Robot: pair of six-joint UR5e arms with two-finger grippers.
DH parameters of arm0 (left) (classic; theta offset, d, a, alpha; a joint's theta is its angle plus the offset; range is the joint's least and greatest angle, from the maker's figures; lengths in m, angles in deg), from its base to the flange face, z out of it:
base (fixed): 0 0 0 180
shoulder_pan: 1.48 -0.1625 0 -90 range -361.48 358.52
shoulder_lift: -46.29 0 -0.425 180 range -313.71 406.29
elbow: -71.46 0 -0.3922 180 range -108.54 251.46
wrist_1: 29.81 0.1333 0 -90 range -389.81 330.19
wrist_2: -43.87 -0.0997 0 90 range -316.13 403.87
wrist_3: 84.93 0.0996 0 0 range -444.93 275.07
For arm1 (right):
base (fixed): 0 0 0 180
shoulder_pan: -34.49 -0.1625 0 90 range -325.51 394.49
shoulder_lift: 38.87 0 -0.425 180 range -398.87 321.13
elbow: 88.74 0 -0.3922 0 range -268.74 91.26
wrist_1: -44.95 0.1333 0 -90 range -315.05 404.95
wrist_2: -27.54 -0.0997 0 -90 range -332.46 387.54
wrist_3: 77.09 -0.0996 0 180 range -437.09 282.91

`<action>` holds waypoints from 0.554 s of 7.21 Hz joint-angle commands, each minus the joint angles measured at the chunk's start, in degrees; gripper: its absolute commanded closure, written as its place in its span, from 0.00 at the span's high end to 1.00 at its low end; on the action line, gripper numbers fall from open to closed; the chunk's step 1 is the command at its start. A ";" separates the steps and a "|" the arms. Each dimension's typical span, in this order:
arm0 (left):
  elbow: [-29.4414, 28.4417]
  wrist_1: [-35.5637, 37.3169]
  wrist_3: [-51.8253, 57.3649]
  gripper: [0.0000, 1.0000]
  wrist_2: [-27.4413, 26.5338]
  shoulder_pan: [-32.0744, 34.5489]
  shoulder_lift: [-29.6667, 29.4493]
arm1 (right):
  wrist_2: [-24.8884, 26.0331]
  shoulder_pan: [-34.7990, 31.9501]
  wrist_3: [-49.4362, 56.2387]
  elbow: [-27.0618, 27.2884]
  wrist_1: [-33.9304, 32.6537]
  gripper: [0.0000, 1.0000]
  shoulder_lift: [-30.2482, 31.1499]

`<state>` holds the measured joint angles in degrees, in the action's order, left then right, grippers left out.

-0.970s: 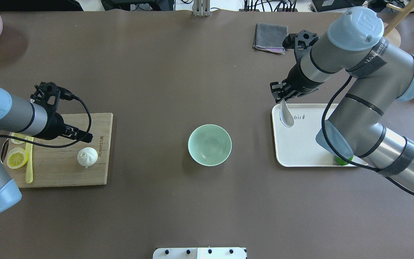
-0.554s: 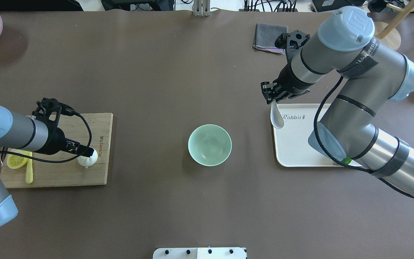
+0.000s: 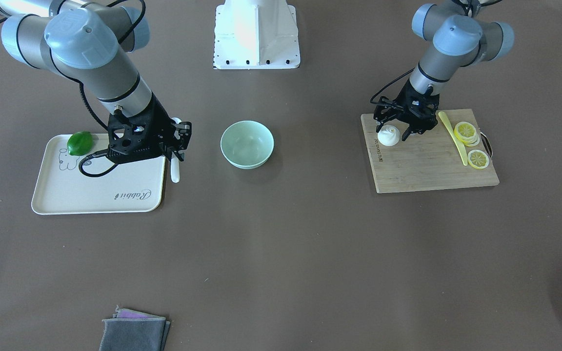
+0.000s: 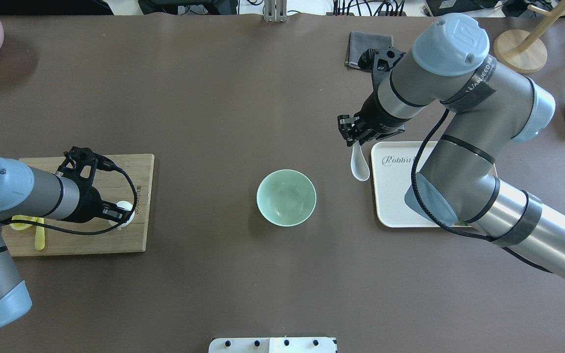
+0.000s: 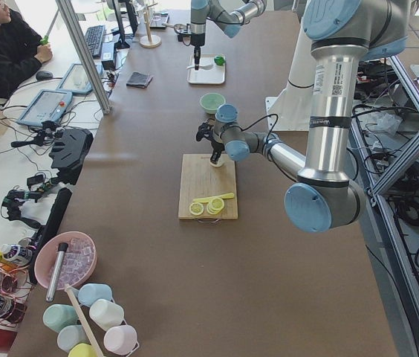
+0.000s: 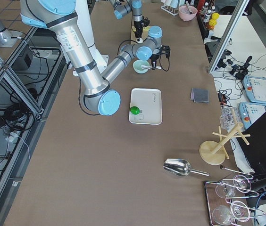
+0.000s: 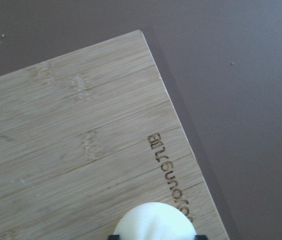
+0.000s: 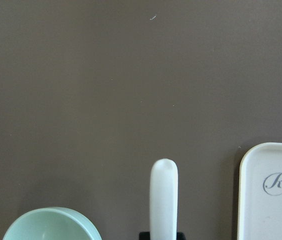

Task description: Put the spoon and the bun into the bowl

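In the overhead view the right gripper (image 4: 352, 142) is carrying the spoon (image 4: 359, 166) off the tray (image 4: 395, 206) toward nine o'clock, closer to the bowl (image 4: 286, 197). The left gripper (image 4: 120, 214) is sinking toward six o'clock onto the bun (image 4: 124, 208), now straddling it

Partly beyond the wrist views' bottom edges: bun (image 7: 154, 224), spoon (image 8: 163, 200), bowl (image 8: 56, 220).

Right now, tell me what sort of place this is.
Probably a robotics lab: a grey-and-blue left robot arm and its right twin work a long brown table, and a black-clad operator sits by blue control tablets.
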<state>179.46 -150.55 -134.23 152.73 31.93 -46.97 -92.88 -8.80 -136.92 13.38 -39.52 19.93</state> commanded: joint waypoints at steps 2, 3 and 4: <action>4.58 0.86 -0.44 0.00 4.56 1.03 -1.56 | 0.10 1.09 -2.37 -0.60 0.00 0.00 -1.92; 3.80 2.43 -0.53 0.00 6.60 3.30 -6.01 | 0.71 2.15 -3.53 -1.38 0.18 0.00 -3.33; 3.97 9.32 -0.62 0.00 6.71 4.02 -13.01 | 2.19 3.29 -3.71 -3.22 0.27 0.00 -5.08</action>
<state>183.37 -147.07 -134.75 158.18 34.57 -52.95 -92.07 -6.88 -139.83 11.91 -39.39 16.86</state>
